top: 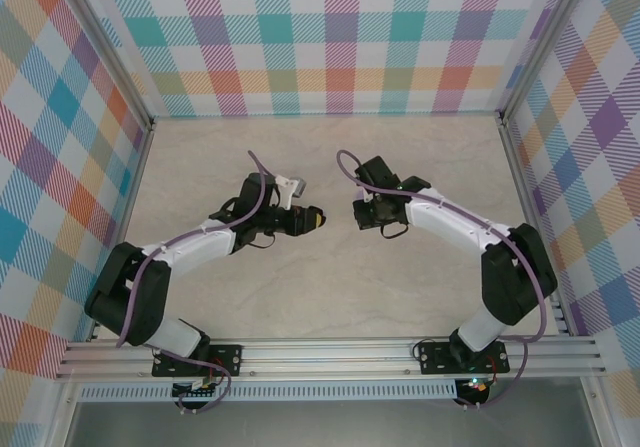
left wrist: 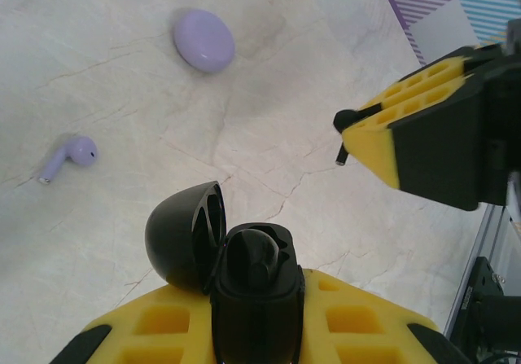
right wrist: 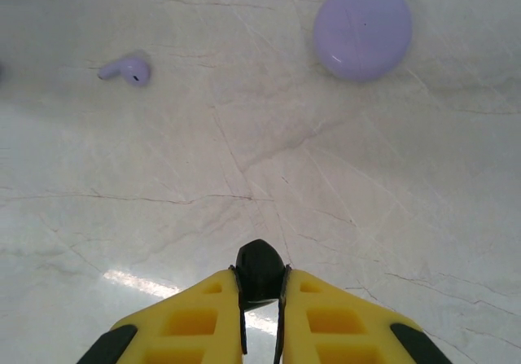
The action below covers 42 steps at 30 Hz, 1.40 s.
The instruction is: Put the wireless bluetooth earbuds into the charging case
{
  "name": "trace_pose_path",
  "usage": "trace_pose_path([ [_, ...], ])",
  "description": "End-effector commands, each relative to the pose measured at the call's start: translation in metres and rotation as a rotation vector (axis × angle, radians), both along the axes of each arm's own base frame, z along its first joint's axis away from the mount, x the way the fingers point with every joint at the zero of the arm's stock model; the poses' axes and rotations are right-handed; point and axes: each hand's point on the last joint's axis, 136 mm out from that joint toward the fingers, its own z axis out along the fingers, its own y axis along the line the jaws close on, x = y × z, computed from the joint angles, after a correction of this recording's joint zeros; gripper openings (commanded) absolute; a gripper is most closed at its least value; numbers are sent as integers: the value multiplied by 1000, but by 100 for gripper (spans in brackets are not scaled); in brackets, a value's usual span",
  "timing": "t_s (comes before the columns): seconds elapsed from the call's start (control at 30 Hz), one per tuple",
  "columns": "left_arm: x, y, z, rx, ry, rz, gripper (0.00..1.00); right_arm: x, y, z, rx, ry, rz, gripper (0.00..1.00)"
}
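**A:** The left claw (top: 312, 221) sits just left of centre over the table (top: 330, 297). Its yellow fingers (left wrist: 122, 335) are clamped tight on the black charging case (left wrist: 256, 287).

**B:** And the case is open. Its lid (left wrist: 183, 234) is flipped back to one side with the hollow facing up. There's something dark in that hollow, but I can't tell if a bud is already seated there.

**A:** Moving right now, there's a small gap between the claws, then the right claw (top: 359, 212) just right of centre, facing the left one.

**B:** That one is closed as well. Its fingers (right wrist: 212, 299) are pinched on a black earbud (right wrist: 260, 270), with the round head poking out past the fingertips.

**A:** Where's that bud relative to the case?

**B:** It's just to the right of the open mouth and close to it, but clearly apart, with bare table showing between them. Nothing is touching.

**A:** And the lilac pieces?

**B:** A lilac earbud (left wrist: 69, 156) lies on its side on the table. A lilac case (left wrist: 203, 40), closed and flat, lies well apart from it. Both are loose and out of either claw's grip. From the wrist views I can't say whether they lie left or right in the scene.
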Motion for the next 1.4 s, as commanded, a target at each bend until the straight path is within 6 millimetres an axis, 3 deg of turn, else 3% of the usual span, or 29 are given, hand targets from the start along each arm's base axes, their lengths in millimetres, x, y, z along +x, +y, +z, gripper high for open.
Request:
trace_pose_path([
  [0.0, -3, -12, 2, -38, -55, -65, 7, -9, 2, 9, 30, 13, 42, 16],
  [0.13, -11, -24, -4, -60, -131, -168, 2, -14, 4, 14, 56, 15, 56, 16],
  [0.33, -14, -37, -1, -93, -215, -252, 2, -20, 7, 35, 117, -23, 79, 16],
  [0.93, -27, -57, 47, -203, -436, -382, 3, -35, 19, 105, 308, -208, 171, 18],
  [1.37, -35, -65, 78, -235, -456, -426, 4, -36, 23, 112, 278, -260, 187, 19],
])
